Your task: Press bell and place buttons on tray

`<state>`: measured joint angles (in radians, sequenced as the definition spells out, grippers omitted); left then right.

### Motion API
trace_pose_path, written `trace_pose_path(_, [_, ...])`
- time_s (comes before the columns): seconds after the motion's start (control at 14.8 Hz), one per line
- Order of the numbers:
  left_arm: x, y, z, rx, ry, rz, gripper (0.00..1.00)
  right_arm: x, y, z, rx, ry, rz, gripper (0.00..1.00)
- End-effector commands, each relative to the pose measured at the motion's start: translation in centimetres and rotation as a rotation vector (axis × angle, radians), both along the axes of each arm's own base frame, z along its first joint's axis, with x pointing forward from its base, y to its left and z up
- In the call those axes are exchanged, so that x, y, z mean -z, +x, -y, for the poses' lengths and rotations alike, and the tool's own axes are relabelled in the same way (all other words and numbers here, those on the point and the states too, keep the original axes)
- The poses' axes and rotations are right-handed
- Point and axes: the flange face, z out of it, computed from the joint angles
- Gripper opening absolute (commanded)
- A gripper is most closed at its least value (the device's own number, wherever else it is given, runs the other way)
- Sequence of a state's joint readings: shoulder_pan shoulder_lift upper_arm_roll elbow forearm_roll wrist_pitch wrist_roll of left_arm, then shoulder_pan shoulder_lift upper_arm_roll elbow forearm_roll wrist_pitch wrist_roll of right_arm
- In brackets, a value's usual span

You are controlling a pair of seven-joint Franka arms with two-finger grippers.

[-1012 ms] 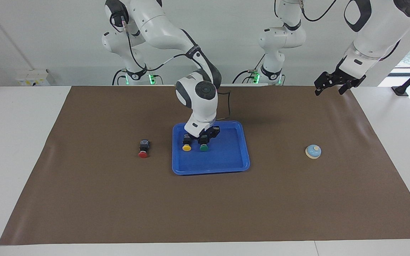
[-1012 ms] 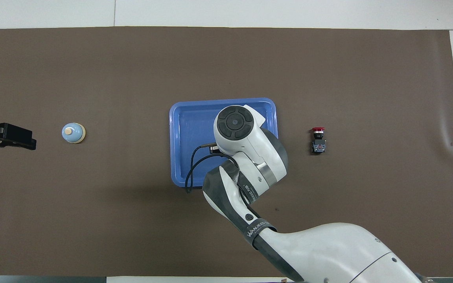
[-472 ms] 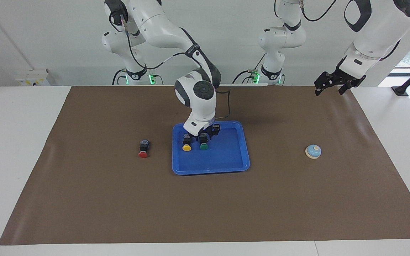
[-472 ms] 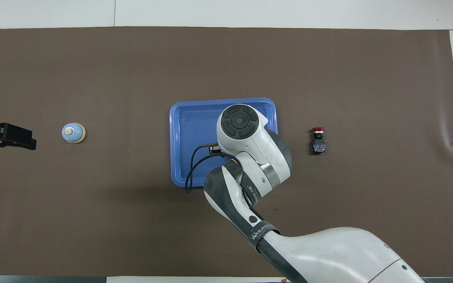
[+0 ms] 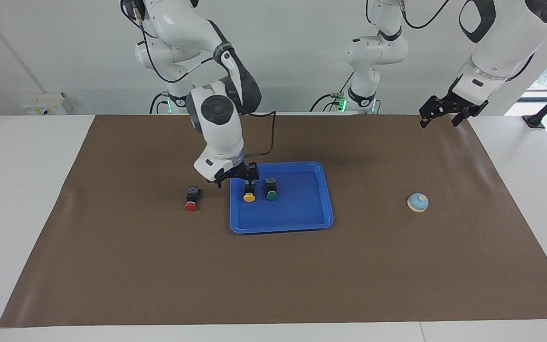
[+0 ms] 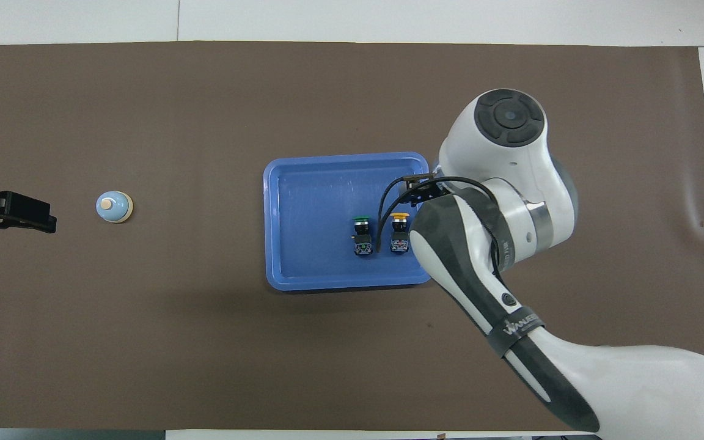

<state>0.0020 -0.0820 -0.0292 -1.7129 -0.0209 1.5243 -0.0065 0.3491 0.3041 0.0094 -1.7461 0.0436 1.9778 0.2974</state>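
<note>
Right hand, open and empty, is hovering over the tray edge; left hand, open, is waiting.

A brown mat covers the table, bearing the tray, red button and bell.

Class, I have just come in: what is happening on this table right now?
The right robot arm is sorting push buttons onto a blue tray. The yellow button and the green button lie side by side in the tray. The red button lies on the brown mat beside the tray, toward the right arm's end. The right gripper, open and empty, hangs over the tray's edge nearest the red button. The left gripper waits open, raised near the table's edge, and the bell stands alone.
</note>
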Motion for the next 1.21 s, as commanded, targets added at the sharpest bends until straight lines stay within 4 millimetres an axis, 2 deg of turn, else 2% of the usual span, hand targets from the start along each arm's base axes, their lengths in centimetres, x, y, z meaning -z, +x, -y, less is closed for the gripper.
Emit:
trace_pose_path(0.0, [-0.5, -0.6, -0.1, -0.003, 0.009, 0.002, 1.0, 2.6, -1.0, 4.7, -0.017, 0.008, -0.011, 1.0])
trace_pose_path(0.07, [-0.5, -0.6, -0.1, -0.003, 0.009, 0.002, 1.0, 3.5, -0.8, 6.7, 0.008, 0.015, 0.022, 1.0])
trace_pose_path(0.2, [-0.5, -0.6, -0.2, -0.005, 0.009, 0.002, 1.0, 4.8, -1.0, 9.1, 0.015, 0.016, 0.03, 1.0])
trace_pose_path(0.4, [-0.5, -0.6, -0.2, -0.005, 0.009, 0.002, 1.0, 6.5, -1.9, 10.1, 0.032, 0.004, -0.001, 1.0])
trace_pose_path(0.54, [-0.5, -0.6, -0.1, -0.003, 0.009, 0.002, 1.0, 7.9, -2.5, 11.5, 0.053, 0.0, -0.015, 1.0])
trace_pose_path(0.81, [-0.5, -0.6, -0.1, -0.003, 0.009, 0.002, 1.0, 8.8, -3.4, 11.6, 0.05, -0.005, -0.035, 1.0])
trace_pose_path(0.88, [-0.5, -0.6, -0.1, -0.003, 0.009, 0.002, 1.0, 9.0, -3.4, 11.9, 0.048, -0.002, -0.021, 0.95])
trace_pose_path(1.01, [-0.5, -0.6, -0.1, -0.003, 0.009, 0.002, 1.0, 9.7, -3.7, 12.3, 0.059, 0.001, -0.003, 0.69])
trace_pose_path(1.15, [-0.5, -0.6, -0.1, -0.003, 0.009, 0.002, 1.0, 9.6, -3.6, 12.1, 0.053, 0.002, 0.003, 0.25])
